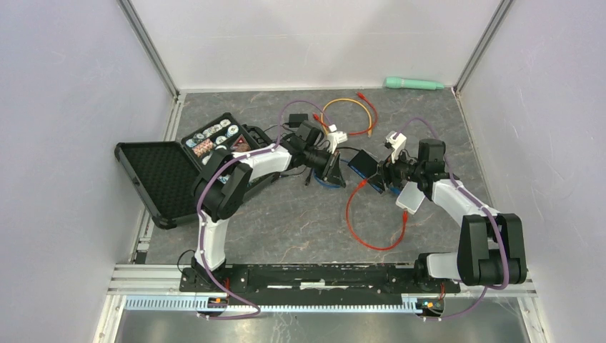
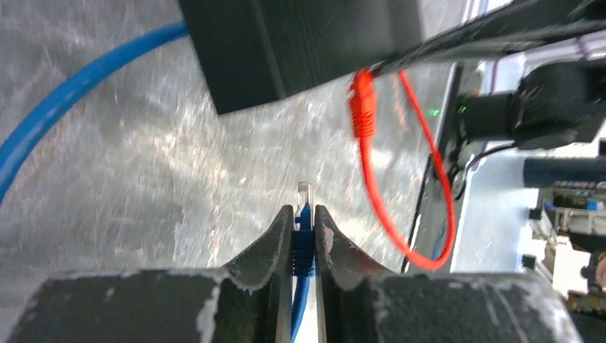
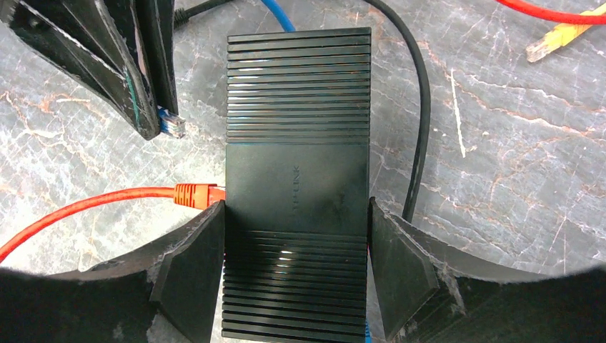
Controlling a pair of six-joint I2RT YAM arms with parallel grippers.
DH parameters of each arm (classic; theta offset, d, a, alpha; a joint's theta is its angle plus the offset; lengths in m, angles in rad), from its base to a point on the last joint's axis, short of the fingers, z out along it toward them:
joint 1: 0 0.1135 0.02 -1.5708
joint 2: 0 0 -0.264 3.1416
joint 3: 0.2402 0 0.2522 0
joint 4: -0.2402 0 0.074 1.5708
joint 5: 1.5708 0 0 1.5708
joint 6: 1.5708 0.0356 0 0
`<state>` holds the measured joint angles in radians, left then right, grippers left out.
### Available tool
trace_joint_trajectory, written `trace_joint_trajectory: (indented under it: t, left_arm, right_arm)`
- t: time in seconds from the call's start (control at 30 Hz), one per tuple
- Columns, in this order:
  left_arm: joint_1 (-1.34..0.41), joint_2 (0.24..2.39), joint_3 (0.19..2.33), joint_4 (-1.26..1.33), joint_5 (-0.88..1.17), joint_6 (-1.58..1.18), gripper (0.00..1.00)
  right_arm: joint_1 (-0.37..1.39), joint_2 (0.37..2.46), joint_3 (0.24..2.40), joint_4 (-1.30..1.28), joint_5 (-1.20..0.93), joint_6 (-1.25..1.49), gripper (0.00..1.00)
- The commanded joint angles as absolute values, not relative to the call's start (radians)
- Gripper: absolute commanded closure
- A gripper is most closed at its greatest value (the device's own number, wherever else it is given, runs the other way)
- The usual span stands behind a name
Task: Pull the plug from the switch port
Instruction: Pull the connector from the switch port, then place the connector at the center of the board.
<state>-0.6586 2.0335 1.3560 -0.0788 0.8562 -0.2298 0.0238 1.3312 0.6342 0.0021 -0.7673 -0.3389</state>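
Note:
The black ribbed switch (image 3: pixel 296 179) lies between the fingers of my right gripper (image 3: pixel 296 211), which is shut on its sides; in the top view both sit mid-table (image 1: pixel 364 164). An orange-red plug (image 3: pixel 196 194) sits in the switch's left side. My left gripper (image 2: pixel 304 211) is shut on a blue plug (image 2: pixel 304 236) whose clear tip (image 2: pixel 305 193) sticks out past the fingertips. The blue plug is out of the switch (image 2: pixel 300 43) and apart from it. It also shows in the right wrist view (image 3: pixel 171 125).
An open black case (image 1: pixel 164 179) stands at the left. A red cable (image 1: pixel 371 229) loops toward the front. A black cable (image 3: pixel 421 107) runs behind the switch. A yellow-orange cable (image 1: pixel 350 107), a black box and a green cylinder (image 1: pixel 414 83) lie behind.

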Motion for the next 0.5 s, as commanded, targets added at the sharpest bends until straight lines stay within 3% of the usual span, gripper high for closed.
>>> trace_joint_trajectory:
  t: [0.0, 0.2, 0.47]
  left_arm:
    - [-0.657, 2.041, 1.352, -0.268, 0.81, -0.002, 0.83]
    - [-0.657, 2.054, 1.331, -0.268, 0.79, 0.078, 0.79]
    - [-0.657, 2.037, 1.306, -0.223, 0.805, 0.055, 0.43]
  right_arm:
    - [0.015, 1.294, 0.7, -0.096, -0.809, -0.433, 0.92]
    - [0.006, 1.273, 0.7, -0.186, -0.817, -0.496, 0.92]
    - [0.008, 1.259, 0.678, -0.178, -0.864, -0.471, 0.91]
